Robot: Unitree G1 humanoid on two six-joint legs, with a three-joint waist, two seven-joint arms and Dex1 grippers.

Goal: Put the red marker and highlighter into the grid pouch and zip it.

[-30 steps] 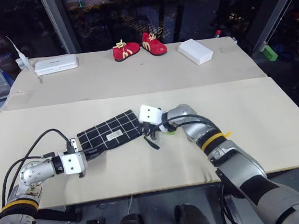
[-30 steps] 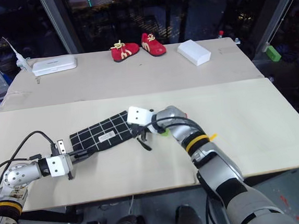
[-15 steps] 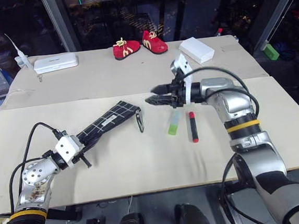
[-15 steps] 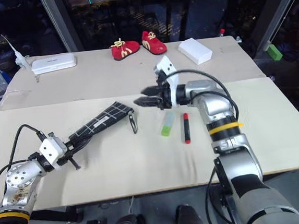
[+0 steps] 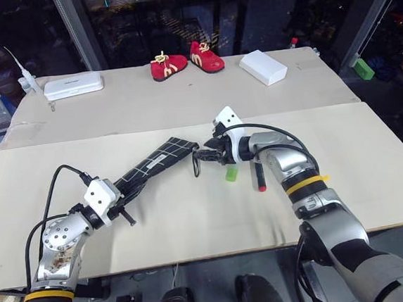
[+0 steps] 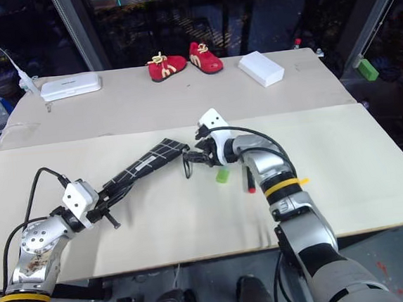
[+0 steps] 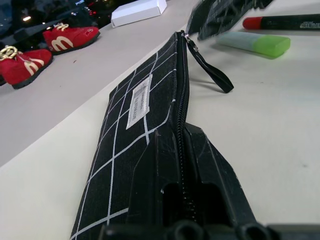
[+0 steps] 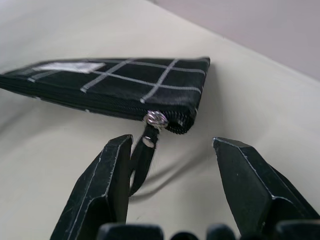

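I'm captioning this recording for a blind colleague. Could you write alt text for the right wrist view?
Two open black gripper fingers frame the zipper end of a flat black fabric pouch with white grid lines, which is held above a beige table. The pouch's zipper pull strap hangs against one finger, not yet pinched. The zipper looks closed.

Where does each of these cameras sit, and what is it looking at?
Head pair: looks down over the table and both arms.
Left wrist: looks along the left gripper, shut on the pouch, toward marker and highlighter.
Right wrist: open right gripper facing the zipper strap.
All share the pouch.
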